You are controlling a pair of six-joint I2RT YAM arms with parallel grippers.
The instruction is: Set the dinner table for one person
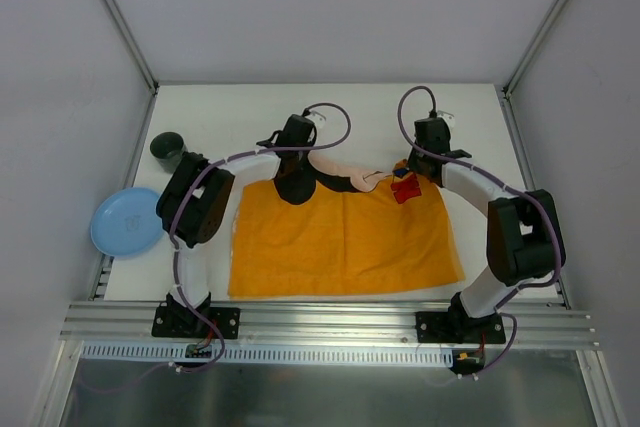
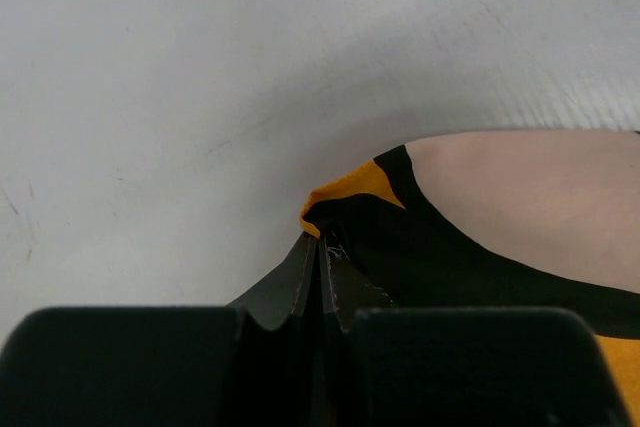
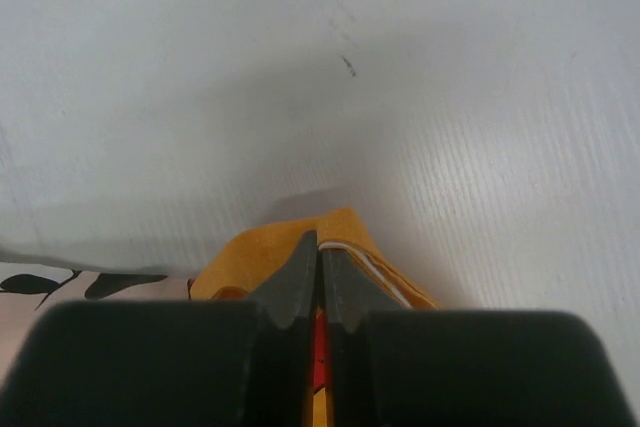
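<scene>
Cloth (image 1: 345, 237) on dinner table (image 1: 250, 117), far corners in tight grip of left end effector (image 2: 320, 239) and right end effector (image 3: 320, 239).

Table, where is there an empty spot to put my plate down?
The widest bare patch is the far strip of the table, between the back wall and the orange cloth. The left gripper and right gripper pinch its far corners. The left side is crowded: dark cup, blue plate, left arm.
</scene>
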